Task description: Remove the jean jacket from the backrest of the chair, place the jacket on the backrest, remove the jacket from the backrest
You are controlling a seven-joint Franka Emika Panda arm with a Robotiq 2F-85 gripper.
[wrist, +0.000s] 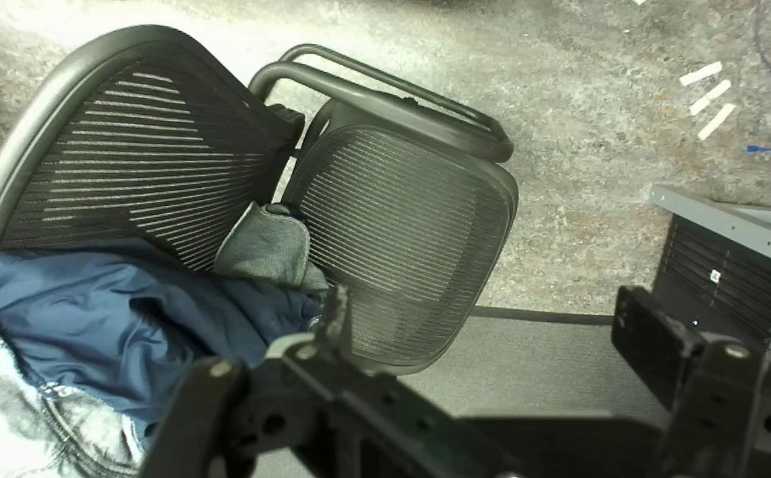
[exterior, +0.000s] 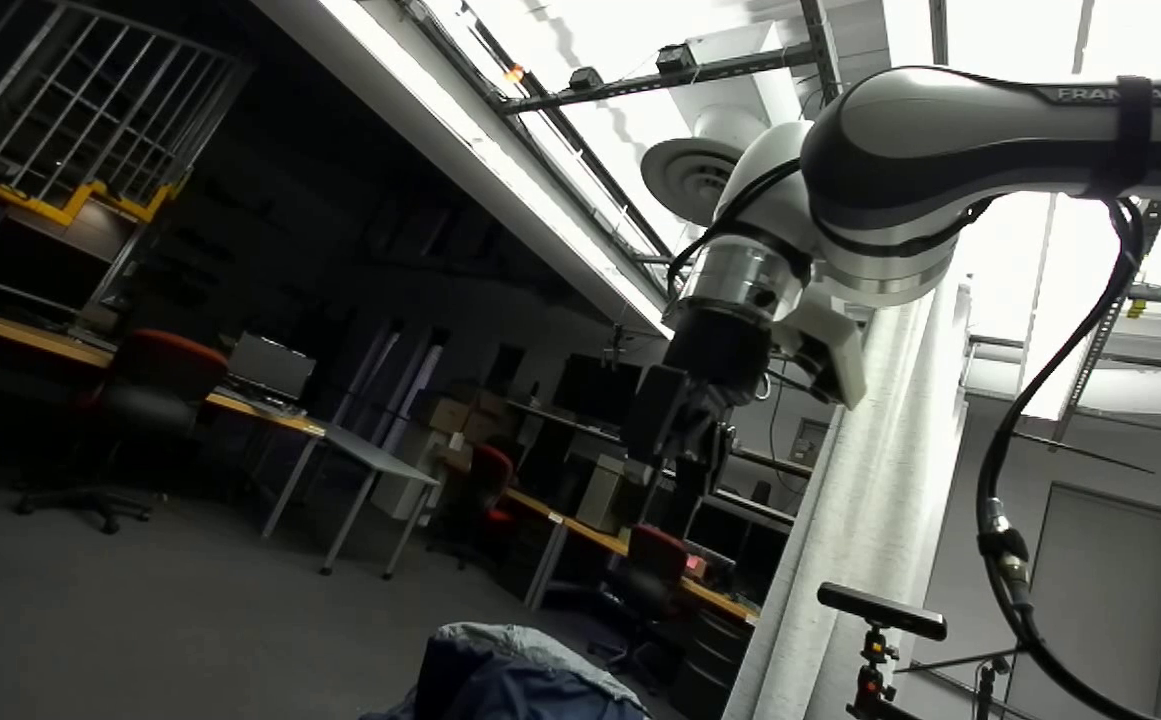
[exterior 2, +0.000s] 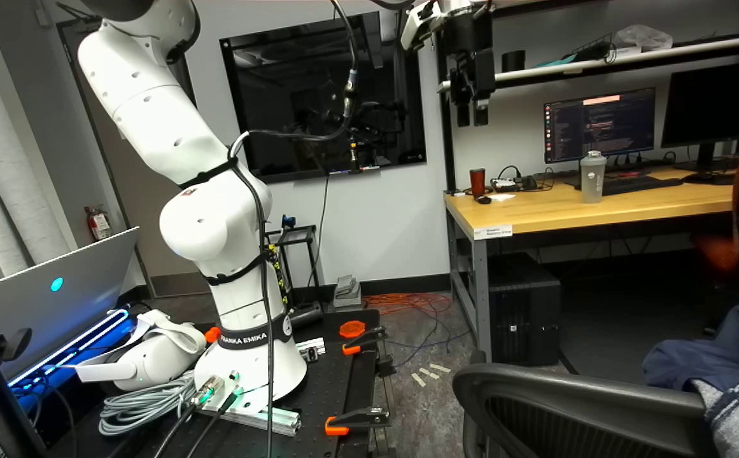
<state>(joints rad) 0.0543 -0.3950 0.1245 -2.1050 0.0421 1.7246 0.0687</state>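
The jean jacket (wrist: 146, 305) hangs over part of the backrest (wrist: 33, 139) of the chair (wrist: 405, 226), its dark-blue side upward at the lower left of the wrist view. A grey-blue denim flap lies where backrest and seat meet. In an exterior view the jacket (exterior 2: 706, 350) drapes over the right end of the backrest (exterior 2: 585, 397); in an exterior view only a hump of the jacket (exterior: 530, 680) shows at the bottom edge. My gripper (wrist: 485, 315) is wide open with nothing between its fingers. High above the floor, the gripper (exterior 2: 472, 116) points down, apart from jacket and chair.
A wooden desk (exterior 2: 598, 213) with monitors and a bottle stands beyond the chair, a computer tower (exterior 2: 522, 312) beneath it. Orange clamps hold the dark base table (exterior 2: 344, 372) beside the chair. A camera (exterior: 880, 610) stands on a mount near the curtain.
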